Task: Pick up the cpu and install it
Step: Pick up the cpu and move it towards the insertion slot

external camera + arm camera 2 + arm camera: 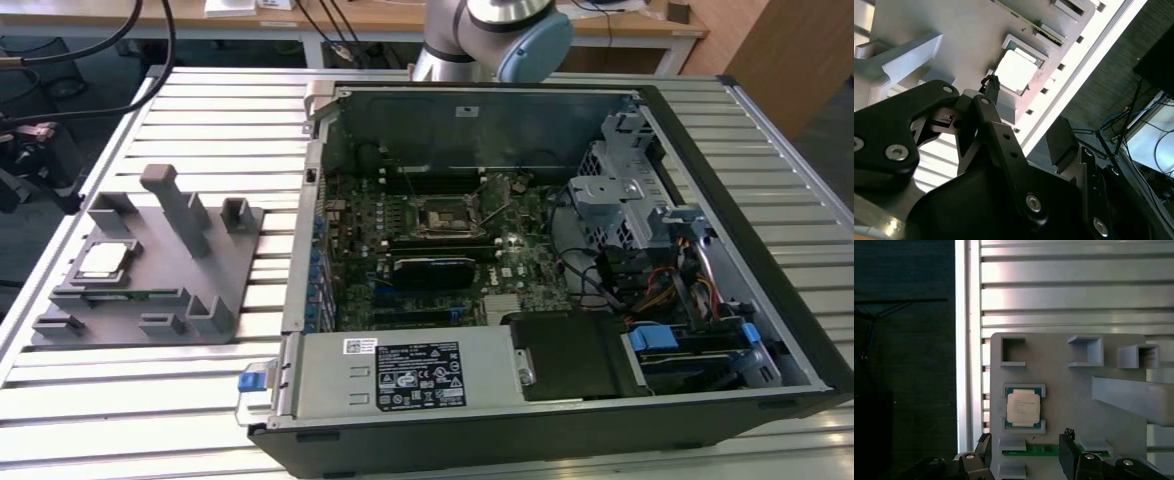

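The cpu (103,262), a small square chip with a silvery top, lies flat in a recess of the grey fixture tray (147,300) at the exterior view's left. In the first wrist view the cpu (1023,408) lies a little beyond my gripper (1026,442), which is open with nothing between its two black fingers. The second wrist view shows one finger (990,90) pointing toward the cpu (1015,71) without touching it. The black motherboard socket (438,217) sits inside the open computer case.
The open computer case (534,420) takes up the middle and right of the slatted metal table (134,400). Upright posts (171,205) rise from the tray beside the cpu. A green strip (1029,452) lies in a tray slot near my fingers. The table edge (961,340) runs close by.
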Controlling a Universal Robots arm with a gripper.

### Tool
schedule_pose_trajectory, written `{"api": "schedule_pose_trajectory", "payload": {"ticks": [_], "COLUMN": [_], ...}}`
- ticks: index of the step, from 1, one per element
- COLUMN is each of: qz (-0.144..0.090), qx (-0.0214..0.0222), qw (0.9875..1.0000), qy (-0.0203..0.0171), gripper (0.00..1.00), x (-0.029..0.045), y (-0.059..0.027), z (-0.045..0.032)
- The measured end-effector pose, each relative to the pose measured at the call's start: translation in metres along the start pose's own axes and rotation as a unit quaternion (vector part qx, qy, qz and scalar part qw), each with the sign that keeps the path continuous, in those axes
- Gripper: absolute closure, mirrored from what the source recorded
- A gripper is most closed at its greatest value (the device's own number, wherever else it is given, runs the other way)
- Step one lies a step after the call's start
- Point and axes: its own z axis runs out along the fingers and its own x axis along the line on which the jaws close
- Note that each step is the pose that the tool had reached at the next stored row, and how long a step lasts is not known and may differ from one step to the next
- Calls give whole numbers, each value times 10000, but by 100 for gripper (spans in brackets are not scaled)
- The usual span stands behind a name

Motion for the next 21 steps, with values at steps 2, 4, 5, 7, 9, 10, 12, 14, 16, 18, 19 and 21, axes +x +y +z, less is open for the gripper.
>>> {"api": "schedule_pose_trajectory", "payload": {"ticks": [2, 4, 5, 7, 9, 10, 12, 14, 16, 18, 19, 21], "qz": [0, 0, 0, 0, 0, 0, 0, 0, 1, -2, -8, -14], "qx": [0, 0, 0, 0, 0, 0, 0, 0, 1, 1, 1, 1], "qw": [10000, 10000, 10000, 10000, 10000, 10000, 10000, 10000, 10000, 10000, 10000, 10000], "qy": [0, 0, 0, 0, 0, 0, 0, 0, 3, 12, 17, 21], "gripper": [35, 35, 35, 35, 35, 35, 35, 35, 35, 35, 35, 35], "x": [0, 0, 0, 0, 0, 0, -1, -1, -1, -2, -4, -7], "y": [0, -1, -1, -2, -3, -3, -4, -5, -6, -8, -9, -10], "z": [13, 27, 35, 54, 76, 87, 109, 134, 160, 192, 208, 235]}}
